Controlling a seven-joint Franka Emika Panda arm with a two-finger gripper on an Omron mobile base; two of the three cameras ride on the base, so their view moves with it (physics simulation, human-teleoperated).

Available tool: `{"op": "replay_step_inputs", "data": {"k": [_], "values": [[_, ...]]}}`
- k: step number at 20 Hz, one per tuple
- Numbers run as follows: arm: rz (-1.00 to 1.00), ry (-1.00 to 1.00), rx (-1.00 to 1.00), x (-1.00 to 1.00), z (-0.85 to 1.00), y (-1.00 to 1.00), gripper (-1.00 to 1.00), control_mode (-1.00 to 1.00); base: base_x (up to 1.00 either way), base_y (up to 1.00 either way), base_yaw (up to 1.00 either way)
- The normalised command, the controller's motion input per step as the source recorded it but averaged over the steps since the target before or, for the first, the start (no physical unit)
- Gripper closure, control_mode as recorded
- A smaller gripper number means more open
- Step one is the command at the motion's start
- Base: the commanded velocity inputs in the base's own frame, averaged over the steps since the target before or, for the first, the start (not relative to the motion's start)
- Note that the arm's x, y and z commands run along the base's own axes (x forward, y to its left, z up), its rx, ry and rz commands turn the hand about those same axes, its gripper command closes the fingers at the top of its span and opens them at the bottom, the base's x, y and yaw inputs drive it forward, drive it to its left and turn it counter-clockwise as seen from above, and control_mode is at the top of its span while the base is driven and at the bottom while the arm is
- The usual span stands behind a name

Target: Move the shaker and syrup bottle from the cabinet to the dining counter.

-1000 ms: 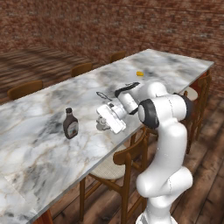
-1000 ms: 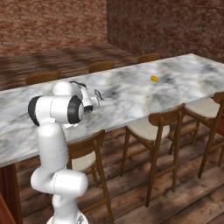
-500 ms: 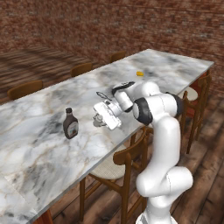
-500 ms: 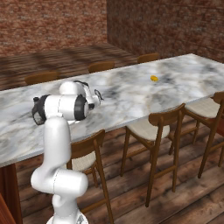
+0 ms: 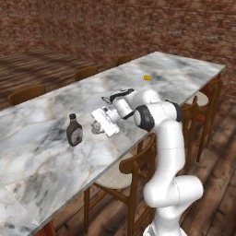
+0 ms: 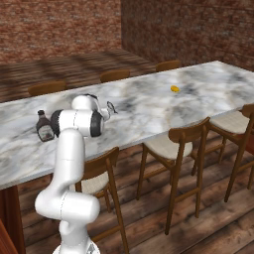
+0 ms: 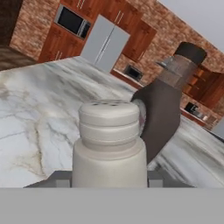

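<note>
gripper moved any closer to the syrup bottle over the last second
Yes. In the left base view the gripper, shut on the shaker, has shifted a little left along the dining counter, narrowing its gap to the standing syrup bottle.

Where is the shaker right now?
The shaker sits between the gripper's fingers, close over the dining counter. In the left base view it is just right of the syrup bottle, which stands on the marble.
</note>
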Motion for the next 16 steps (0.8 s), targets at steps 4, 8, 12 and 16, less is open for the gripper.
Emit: {"op": "replay_step_inputs", "data": {"k": [4, 8, 12, 16], "values": [[0.03, 0.08, 0.0, 0.2, -0.38, 0.24, 1.0, -1.0, 0.0, 0.0, 0.0], [0.03, 0.1, 0.0, 0.2, -0.37, 0.2, 1.0, -1.0, 0.0, 0.0, 0.0], [0.03, 0.09, 0.0, 0.24, -0.3, 0.08, 1.0, -1.0, 0.0, 0.0, 0.0], [0.01, 0.08, 0.0, 0.31, -0.2, 0.05, 1.0, -1.0, 0.0, 0.0, 0.0]]}}
